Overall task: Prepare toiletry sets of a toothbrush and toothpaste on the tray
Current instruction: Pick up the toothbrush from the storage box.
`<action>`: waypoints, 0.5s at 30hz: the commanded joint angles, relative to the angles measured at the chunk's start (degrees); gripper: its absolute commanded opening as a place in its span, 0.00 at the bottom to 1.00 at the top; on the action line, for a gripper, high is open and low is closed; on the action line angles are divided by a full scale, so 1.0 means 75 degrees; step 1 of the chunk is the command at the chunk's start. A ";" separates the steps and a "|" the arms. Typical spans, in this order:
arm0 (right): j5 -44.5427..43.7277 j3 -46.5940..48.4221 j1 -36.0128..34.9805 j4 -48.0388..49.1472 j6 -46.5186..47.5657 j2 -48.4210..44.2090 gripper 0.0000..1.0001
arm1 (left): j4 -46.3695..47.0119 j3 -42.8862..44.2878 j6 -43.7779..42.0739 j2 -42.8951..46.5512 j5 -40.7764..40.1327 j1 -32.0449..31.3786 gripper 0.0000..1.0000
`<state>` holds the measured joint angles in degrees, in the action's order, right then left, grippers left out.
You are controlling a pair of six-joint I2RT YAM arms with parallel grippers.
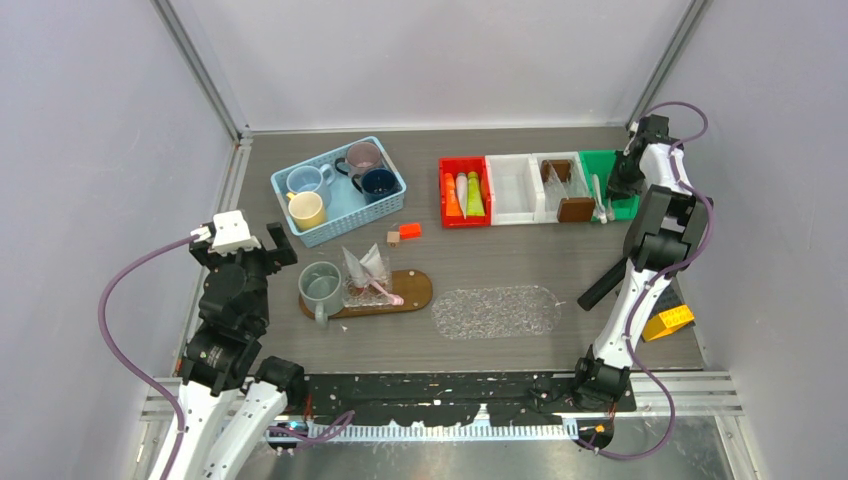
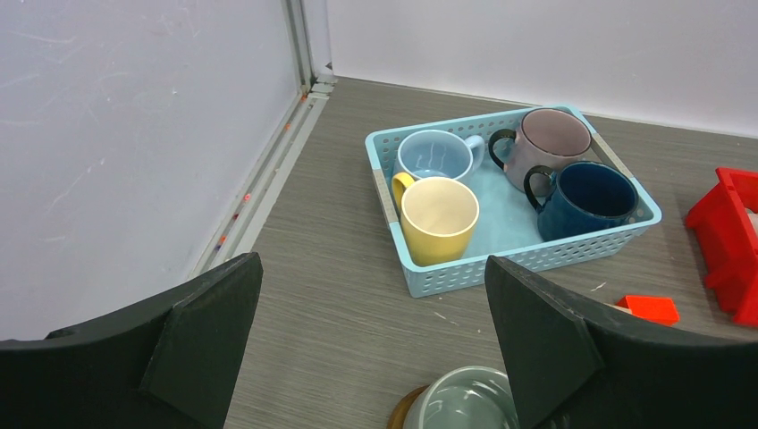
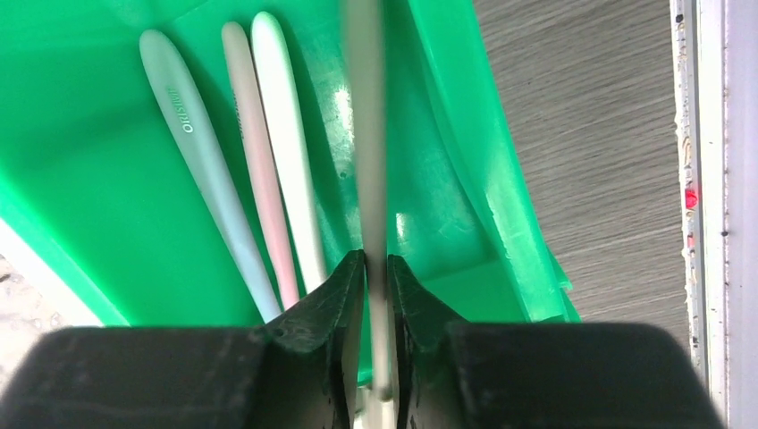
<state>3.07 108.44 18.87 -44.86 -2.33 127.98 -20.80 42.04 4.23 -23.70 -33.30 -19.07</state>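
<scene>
Right claw: black fingers clamped on a thin grey-white toothbrush, which is blurred and stands nearly upright over the glossy green plastic bin. Three more smooth, rounded handles are seen lying side by side on the bin floor: pale green, pink and white. White lettering is printed on the pale green one, too small to be read with certainty. The bin wall stands just right of the claw.

Left claw: fingers wide apart, nothing between them – held above the grey wood-grain surface, near the oval wooden tray.

On the tray a grey-green mug, crumpled clear wrapping and a pink brush are noted.

A pale blue lattice basket holds four glazed mugs: light blue, yellow, mauve and navy.

Toothpaste tubes – orange, white and green – are seen in the red bin, well apart from the tray.

A clear bubbled oval mat lies right of the tray.
</scene>
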 commanded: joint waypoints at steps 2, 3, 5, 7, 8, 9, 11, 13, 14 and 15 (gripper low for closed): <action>-0.0078 0.0323 0.0020 0.0136 -0.0074 -0.0449 0.18 | 0.0400 -0.0039 -0.0037 -0.0061 0.0091 -0.0024 1.00; -0.0069 0.0332 0.0016 0.0131 -0.0058 -0.0418 0.18 | 0.0395 -0.0039 -0.0042 -0.0071 0.0092 -0.0021 1.00; -0.0062 0.0342 0.0025 0.0125 -0.0035 -0.0366 0.18 | 0.0394 -0.0039 -0.0048 -0.0083 0.0092 -0.0024 1.00; -0.0053 0.0342 0.0025 0.0130 -0.0030 -0.0280 0.19 | 0.0394 -0.0049 -0.0048 -0.0102 0.0092 -0.0024 1.00; -0.0044 0.0342 0.0026 0.0132 -0.0036 -0.0247 0.19 | 0.0397 -0.0051 -0.0048 -0.0117 0.0092 -0.0024 1.00; -0.0025 0.0342 0.0020 0.0127 -0.0034 -0.0192 0.20 | 0.0394 -0.0051 -0.0048 -0.0126 0.0092 -0.0024 0.99; 0.0006 0.0331 0.0026 0.0123 -0.0026 -0.0125 0.16 | 0.0394 -0.0051 -0.0054 -0.0140 0.0092 -0.0030 0.99; 0.0006 0.0342 0.0016 0.0131 -0.0028 -0.0123 0.09 | 0.0394 -0.0051 -0.0060 -0.0160 0.0092 -0.0024 0.99; -0.0007 0.0342 0.0021 0.0127 -0.0023 -0.0164 0.07 | 0.0394 -0.0051 -0.0060 -0.0173 0.0092 -0.0024 0.99; 0.0003 0.0353 0.0025 0.0123 -0.0034 -0.0200 0.04 | 0.0394 -0.0051 -0.0060 -0.0187 0.0092 -0.0024 0.99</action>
<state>2.92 108.47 18.87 -44.91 -2.33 127.98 -20.73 41.87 4.21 -24.49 -32.91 -19.07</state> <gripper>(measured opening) 0.111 0.994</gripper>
